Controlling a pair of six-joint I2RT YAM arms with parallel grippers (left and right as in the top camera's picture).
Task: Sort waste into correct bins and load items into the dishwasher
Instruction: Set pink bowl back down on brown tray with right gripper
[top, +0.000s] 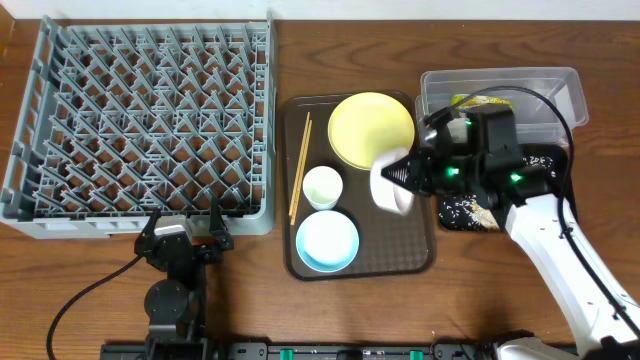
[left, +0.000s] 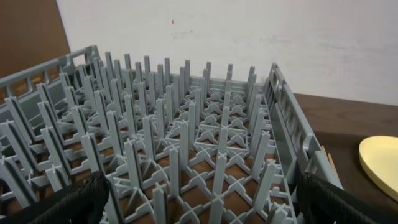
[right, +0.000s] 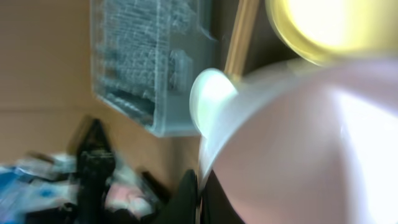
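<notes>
Right gripper (top: 408, 173) is clamped on the rim of the pinkish-white bowl (top: 388, 186). The bowl is held tilted over the brown tray's (top: 400, 255) right side, beside the yellow plate (top: 370, 128). Left gripper (top: 185, 226) is spread wide at the dish rack's (top: 140, 110) front wall.

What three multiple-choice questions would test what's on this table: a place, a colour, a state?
1. Where do the chopsticks lie? A. on the brown tray, left of the plate B. on top of the plate C. held in the air
2. What colour is the plate? A. red B. yellow C. black
3. How is the right gripper? A. open, empty B. shut on the pinkish-white bowl C. shut on the chopsticks
Answers: 1 A, they lie along the tray's left side; 2 B, it shows plain yellow from overhead; 3 B, its fingers clamp the tilted bowl's rim.
</notes>
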